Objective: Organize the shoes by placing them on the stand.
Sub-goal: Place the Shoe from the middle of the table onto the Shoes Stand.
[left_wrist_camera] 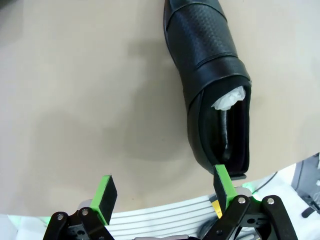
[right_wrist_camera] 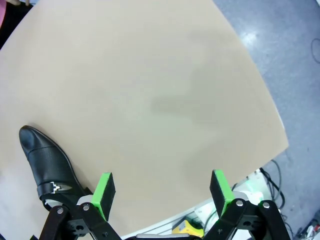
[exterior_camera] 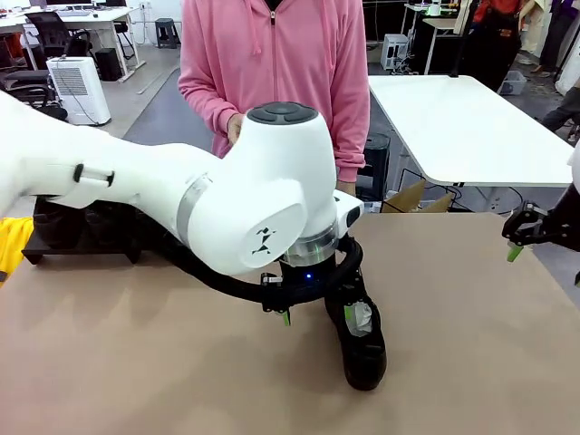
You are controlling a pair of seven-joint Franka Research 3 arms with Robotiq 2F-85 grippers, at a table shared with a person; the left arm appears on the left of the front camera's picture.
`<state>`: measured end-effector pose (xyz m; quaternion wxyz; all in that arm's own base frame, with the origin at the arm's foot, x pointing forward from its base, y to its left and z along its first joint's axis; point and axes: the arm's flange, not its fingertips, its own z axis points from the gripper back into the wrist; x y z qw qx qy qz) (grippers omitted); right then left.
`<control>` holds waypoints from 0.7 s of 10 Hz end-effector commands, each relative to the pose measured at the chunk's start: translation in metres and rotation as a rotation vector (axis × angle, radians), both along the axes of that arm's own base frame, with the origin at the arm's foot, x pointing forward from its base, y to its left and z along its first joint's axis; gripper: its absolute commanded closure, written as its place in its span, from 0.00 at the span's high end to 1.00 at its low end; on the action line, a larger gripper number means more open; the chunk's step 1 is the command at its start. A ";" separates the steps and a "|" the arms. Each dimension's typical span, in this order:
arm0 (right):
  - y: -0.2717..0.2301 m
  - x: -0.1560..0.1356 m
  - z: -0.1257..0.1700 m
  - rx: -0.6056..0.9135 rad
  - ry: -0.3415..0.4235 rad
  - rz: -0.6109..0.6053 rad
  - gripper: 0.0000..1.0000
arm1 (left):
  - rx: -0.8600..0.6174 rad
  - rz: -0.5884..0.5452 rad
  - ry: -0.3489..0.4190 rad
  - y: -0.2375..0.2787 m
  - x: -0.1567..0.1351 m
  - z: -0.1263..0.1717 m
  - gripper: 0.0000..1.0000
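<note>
One glossy black shoe (exterior_camera: 363, 343) lies on the tan table near the middle, toe toward the near edge, with white paper stuffed in its opening. My left gripper (exterior_camera: 313, 313) hangs open just left of its heel. In the left wrist view the same shoe (left_wrist_camera: 212, 75) stretches away from the open gripper (left_wrist_camera: 165, 192), and the right pad (left_wrist_camera: 224, 184) sits at the heel's edge. The black stand (exterior_camera: 82, 246) is at the far left, with dark shoe shapes on it mostly hidden by my arm. My right gripper (exterior_camera: 518, 245) hovers open at the right edge; its wrist view (right_wrist_camera: 162, 190) shows a buckled black shoe (right_wrist_camera: 47, 160).
A person in a pink hoodie (exterior_camera: 272, 63) stands at the far side, behind my left arm. Something yellow (exterior_camera: 9, 245) shows at the left edge. A cardboard box (exterior_camera: 419, 199) sits beyond the table's (exterior_camera: 471, 326) far edge. The right half is bare.
</note>
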<state>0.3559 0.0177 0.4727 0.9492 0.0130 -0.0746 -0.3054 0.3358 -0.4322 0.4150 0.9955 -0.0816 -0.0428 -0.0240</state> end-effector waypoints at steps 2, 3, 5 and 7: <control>0.001 0.000 0.001 0.002 -0.004 0.006 1.00 | 0.054 0.003 -0.038 -0.028 0.007 -0.006 1.00; 0.001 0.000 0.001 0.002 -0.004 0.006 1.00 | 0.069 0.009 -0.050 -0.035 0.008 -0.010 1.00; 0.001 0.000 0.001 0.002 -0.004 0.006 1.00 | 0.102 0.025 -0.034 -0.048 0.009 -0.021 1.00; 0.001 0.000 0.001 0.002 -0.004 0.006 1.00 | 0.128 0.032 -0.017 -0.055 0.012 -0.029 1.00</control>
